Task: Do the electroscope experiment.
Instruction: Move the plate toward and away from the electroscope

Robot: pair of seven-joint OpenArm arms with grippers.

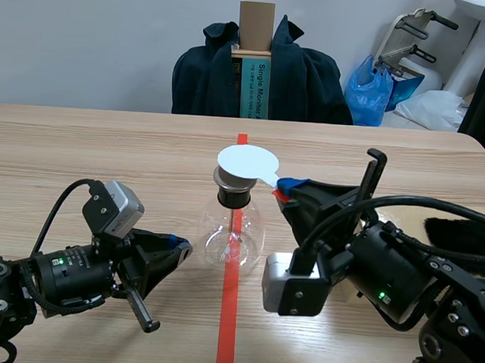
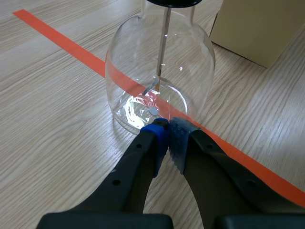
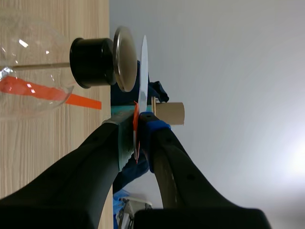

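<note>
Right gripper (image 1: 284, 189) pinches disc (image 1: 247, 162) seemingly just over flask (image 1: 232, 234) (wooden table (image 1: 106, 150)); left gripper (image 1: 182, 245) closed.

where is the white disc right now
In the scene view the white disc hangs mid-table just above the metal cap of the flask, over the red tape line, its handle clamped in the right pincer.

Scene camera faces across table (image 1: 106, 150); close wrist cameras share flask (image 2: 157, 71).
</note>
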